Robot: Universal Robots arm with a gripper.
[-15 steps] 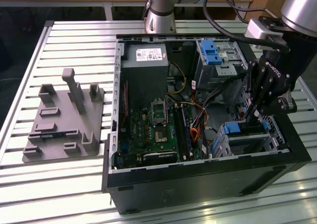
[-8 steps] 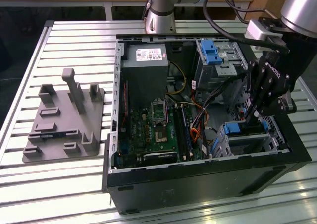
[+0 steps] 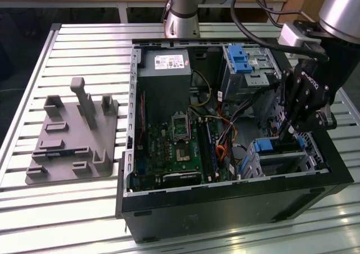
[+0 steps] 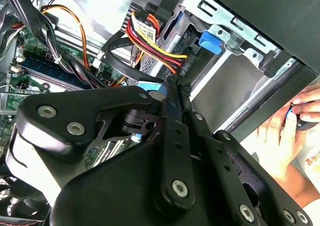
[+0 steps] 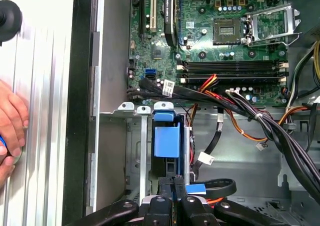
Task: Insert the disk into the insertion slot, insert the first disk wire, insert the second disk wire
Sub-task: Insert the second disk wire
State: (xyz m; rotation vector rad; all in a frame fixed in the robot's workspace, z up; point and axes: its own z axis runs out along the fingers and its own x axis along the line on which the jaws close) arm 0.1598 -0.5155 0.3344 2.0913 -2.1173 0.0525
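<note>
Currently the gripper [image 3: 287,131], pinched closed, holds the disk [image 3: 274,146], cables crowding beside.

My gripper [image 5: 174,198] holds the blue carrier of the disk [image 5: 166,141], which sits down inside the insertion slot [image 5: 116,151]. Beyond it a bundle of black, red and orange wires [image 5: 240,111] crosses below the green motherboard [image 5: 215,31]. A person's hand [image 5: 11,131] rests on the ribbed worktop [image 5: 45,86] beside the case wall.
</note>
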